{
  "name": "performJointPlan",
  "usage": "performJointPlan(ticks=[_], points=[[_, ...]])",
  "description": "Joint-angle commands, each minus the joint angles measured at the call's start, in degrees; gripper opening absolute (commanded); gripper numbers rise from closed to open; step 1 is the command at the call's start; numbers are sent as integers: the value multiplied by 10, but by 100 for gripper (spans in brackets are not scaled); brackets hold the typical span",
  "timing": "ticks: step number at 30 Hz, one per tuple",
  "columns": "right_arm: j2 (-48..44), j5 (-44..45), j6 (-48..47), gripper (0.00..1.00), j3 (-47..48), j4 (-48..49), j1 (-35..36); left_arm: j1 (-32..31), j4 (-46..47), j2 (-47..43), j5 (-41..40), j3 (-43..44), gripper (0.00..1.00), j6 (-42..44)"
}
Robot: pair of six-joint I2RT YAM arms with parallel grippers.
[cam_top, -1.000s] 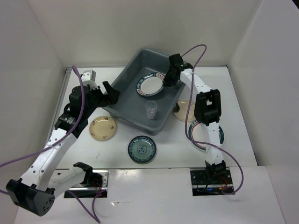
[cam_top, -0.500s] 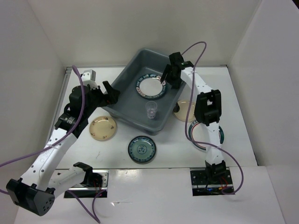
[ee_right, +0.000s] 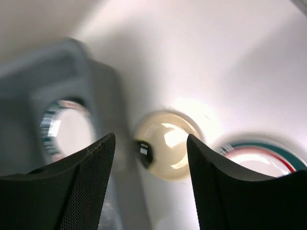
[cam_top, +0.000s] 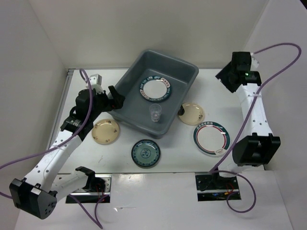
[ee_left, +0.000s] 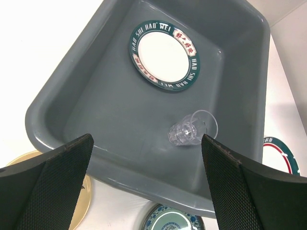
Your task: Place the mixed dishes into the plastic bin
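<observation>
Plastic bin (cam_top: 178, 67) holds one banded plate (cam_top: 156, 89) and a clear cup (cam_top: 155, 113), both just ahead of the left gripper (ee_left: 146, 143), which is spread wide and empty. The right gripper (cam_top: 227, 77), high up, partly open and empty, looks down on a beige plate (cam_top: 192, 113) directly below; judging by this, lowering onto its edge comes next.

Banded plate (ee_left: 164, 54), clear cup (ee_left: 191, 129) in bin (ee_left: 100, 103)

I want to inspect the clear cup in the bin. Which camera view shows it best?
The left wrist view: the cup is near, sharp and unobstructed in the bin. The top view shows it small. The blurred right wrist view misses it.
</observation>
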Motion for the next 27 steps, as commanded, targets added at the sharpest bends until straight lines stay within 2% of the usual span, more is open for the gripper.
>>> performJointPlan(ticks=[1, 5, 11, 17, 21, 27], points=[[32, 37, 35, 66, -79, -103, 0, 3, 33, 2, 13, 0, 100, -11], [32, 31, 65, 66, -146, -130, -5, 3, 33, -3, 13, -5, 100, -11], [81, 25, 104, 66, -191, -135, -5, 3, 28, -15, 18, -16, 100, -11], [129, -5, 140, 64, -191, -104, -5, 3, 18, -41, 13, -34, 100, -16], [154, -5, 173, 58, -186, -94, -5, 3, 12, -58, -1, -45, 100, -10], [199, 1, 203, 54, -134, -96, -5, 3, 12, -74, -8, -57, 100, -4]])
